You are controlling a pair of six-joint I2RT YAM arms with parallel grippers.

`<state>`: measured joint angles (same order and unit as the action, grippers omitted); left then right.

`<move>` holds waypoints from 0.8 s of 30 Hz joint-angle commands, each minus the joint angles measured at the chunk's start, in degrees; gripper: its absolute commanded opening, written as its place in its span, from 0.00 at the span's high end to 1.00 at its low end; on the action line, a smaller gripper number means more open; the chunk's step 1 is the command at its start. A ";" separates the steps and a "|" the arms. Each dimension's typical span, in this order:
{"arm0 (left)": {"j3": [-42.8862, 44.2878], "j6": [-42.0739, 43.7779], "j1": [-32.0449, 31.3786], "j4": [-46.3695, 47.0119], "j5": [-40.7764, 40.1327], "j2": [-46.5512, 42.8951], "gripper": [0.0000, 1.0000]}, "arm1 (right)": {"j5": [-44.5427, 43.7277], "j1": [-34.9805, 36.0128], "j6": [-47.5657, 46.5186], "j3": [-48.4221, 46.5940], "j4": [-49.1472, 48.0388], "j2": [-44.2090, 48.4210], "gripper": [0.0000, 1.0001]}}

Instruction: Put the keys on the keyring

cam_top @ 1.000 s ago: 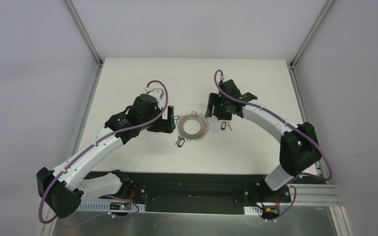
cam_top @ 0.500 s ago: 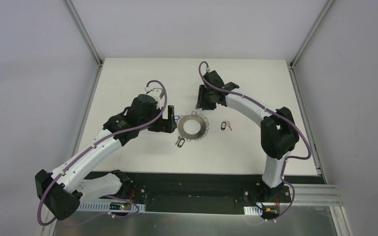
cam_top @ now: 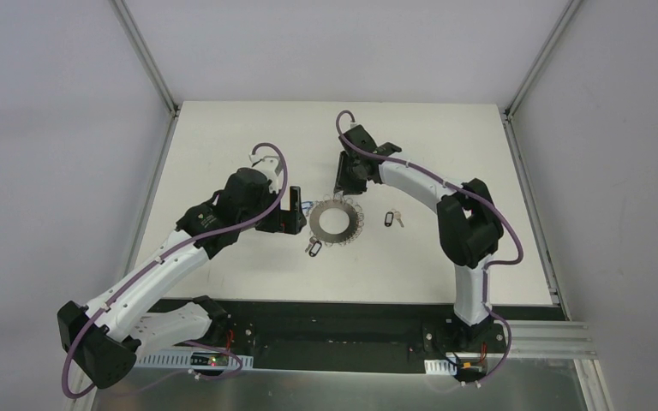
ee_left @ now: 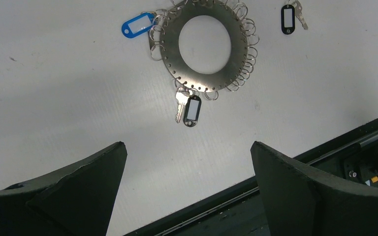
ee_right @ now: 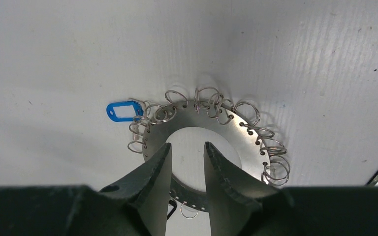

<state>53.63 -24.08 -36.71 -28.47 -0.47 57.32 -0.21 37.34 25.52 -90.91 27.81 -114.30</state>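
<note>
Right end effector (ee_right: 187,147) now over keyring (ee_right: 242,135)

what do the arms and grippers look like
Both arms have white link shells with black joint housings: left arm, right arm. A purple cable loops along each. The left gripper and right gripper carry matte black, wedge-shaped fingers; no markings show.

No text, number or brand mark can be read. The blue key tag (ee_left: 137,25) and the black key tag (ee_left: 193,110) at the keyring's (ee_left: 172,49) rim, and the loose black key tag (ee_left: 288,18), show only plain pale label windows.
</note>
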 commanded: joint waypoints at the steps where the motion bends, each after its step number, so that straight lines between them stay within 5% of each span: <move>1: -0.27 -0.52 -0.22 1.11 0.38 -1.27 0.00 | -0.41 0.95 2.28 -2.27 1.41 -0.77 0.66; 24: -0.49 -0.71 -0.25 1.40 2.18 -1.49 0.00 | -2.97 1.58 4.04 -3.23 0.14 -5.12 0.65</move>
<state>53.45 -24.10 -36.73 -28.34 0.10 56.49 -2.15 38.54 28.14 -91.70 27.79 -118.10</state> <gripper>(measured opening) 0.995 0.352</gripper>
